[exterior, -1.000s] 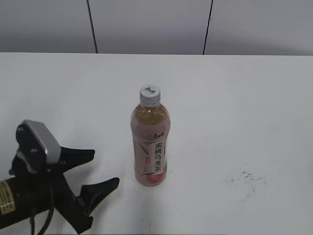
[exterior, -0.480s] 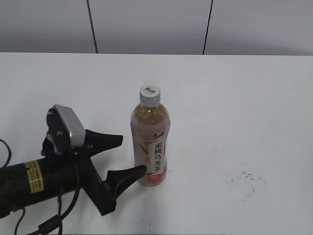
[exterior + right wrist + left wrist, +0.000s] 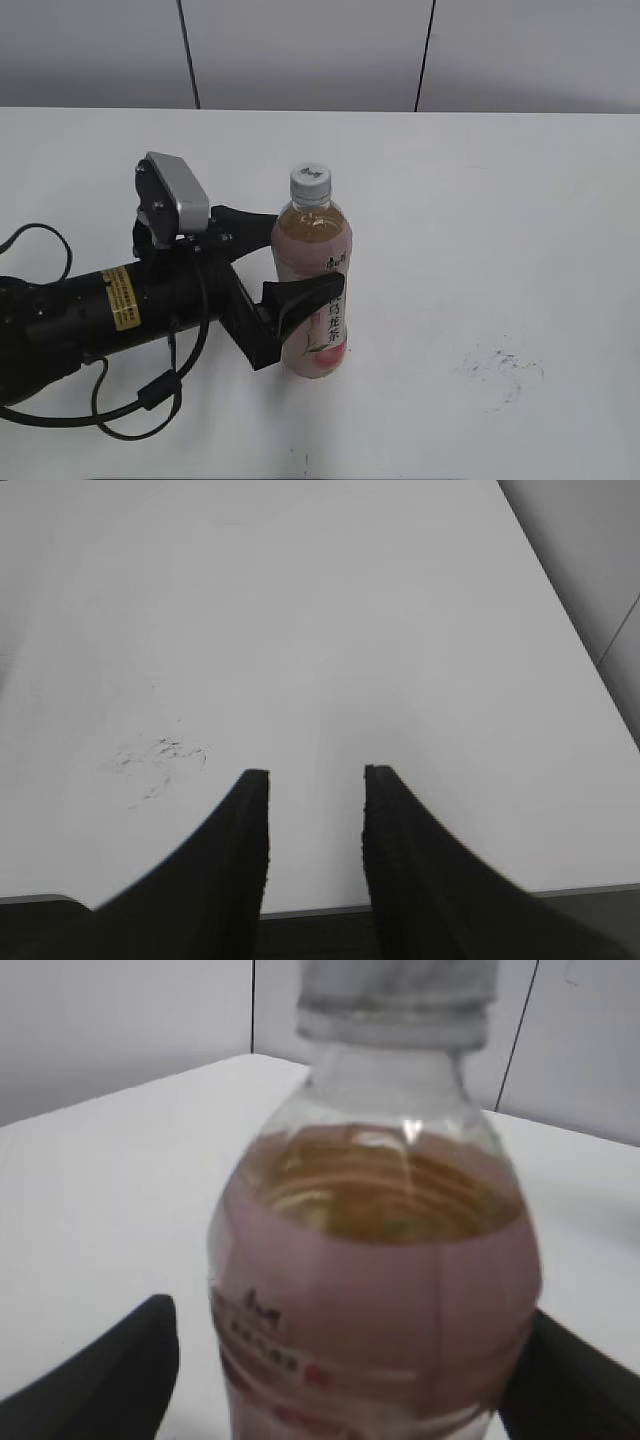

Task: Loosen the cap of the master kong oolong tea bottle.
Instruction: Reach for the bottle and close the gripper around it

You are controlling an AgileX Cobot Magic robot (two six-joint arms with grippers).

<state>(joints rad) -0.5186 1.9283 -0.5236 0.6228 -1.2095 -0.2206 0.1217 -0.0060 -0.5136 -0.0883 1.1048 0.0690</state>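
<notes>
We see the bottle [image 3: 311,290] standing upright near the middle of the white counter [image 3: 480,220], its cap [image 3: 310,184] on top. The left pincer [image 3: 300,262] reaches in from the left, its fingers [image 3: 303,298] spread wide on either side of the bottle's body at label height, below the cap. We cannot tell whether they touch it. The right pincer [image 3: 315,780] hangs parted and empty over bare counter beside some dark scuff marks [image 3: 160,765].

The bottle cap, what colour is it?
The cap is white-grey with a small dark mark on top, clearest in the exterior view.
</notes>
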